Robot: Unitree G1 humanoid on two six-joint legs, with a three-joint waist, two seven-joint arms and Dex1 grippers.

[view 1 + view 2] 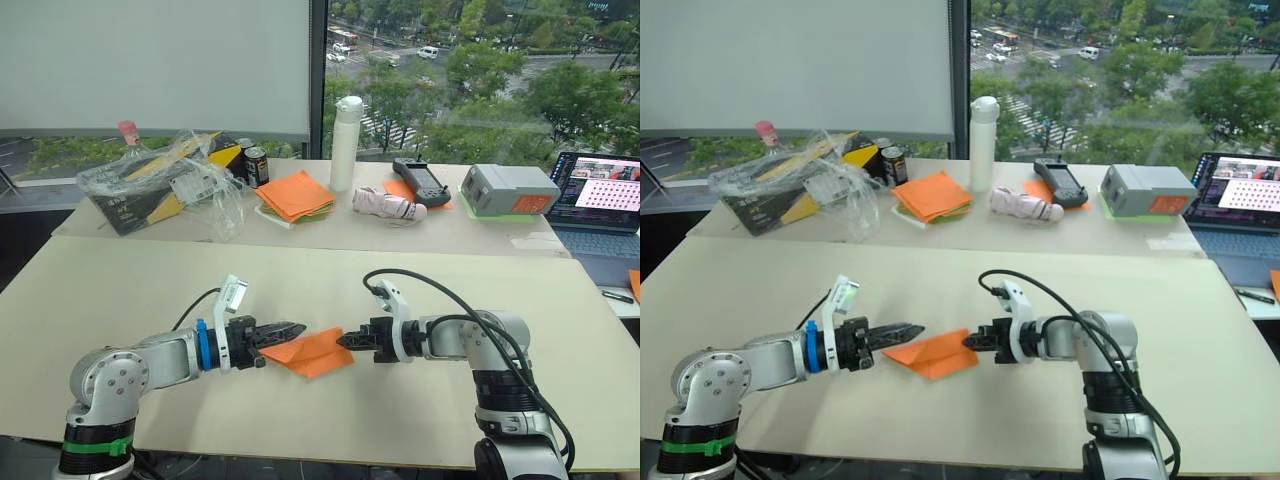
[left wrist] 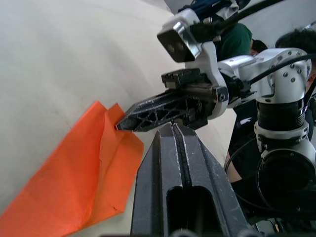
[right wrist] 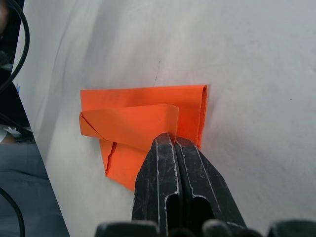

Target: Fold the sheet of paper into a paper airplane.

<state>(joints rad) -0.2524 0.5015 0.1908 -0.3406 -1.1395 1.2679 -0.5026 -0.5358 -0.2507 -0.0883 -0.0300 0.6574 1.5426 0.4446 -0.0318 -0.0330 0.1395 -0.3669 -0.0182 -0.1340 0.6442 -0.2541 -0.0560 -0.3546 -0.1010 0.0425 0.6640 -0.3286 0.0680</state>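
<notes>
Mid-task stage of the airplane fold. We see the sheet of paper (image 1: 313, 352) lying on the near tabletop (image 1: 120, 290), between the two arms, already reduced to a small layered piece w/ several flaps. In the right wrist view one flap is turned back over the body and a diagonal crease shows at one corner, so we judge some early folds done; the narrow pointed wedge of a finished plane is not yet there.

The left end effector (image 1: 298, 327) has its fingers pressed together w/ no gap; its tip hovers well above the table, not touching the paper. The right end effector (image 1: 345, 341) is likewise clenched; its tip rests on the right-hand edge of the folded flap, apparently pressing or nipping a crease, though the pictures don't settle which.

Remaining, in our judgement: the lengthwise centre fold, wing folds, and sharpening of creases, i.e. roughly half the job or more.

Background, far tabletop: stack of orange and green sheets (image 1: 296, 195), white bottle (image 1: 345, 143), laptop (image 1: 598, 210). None are involved.
</notes>
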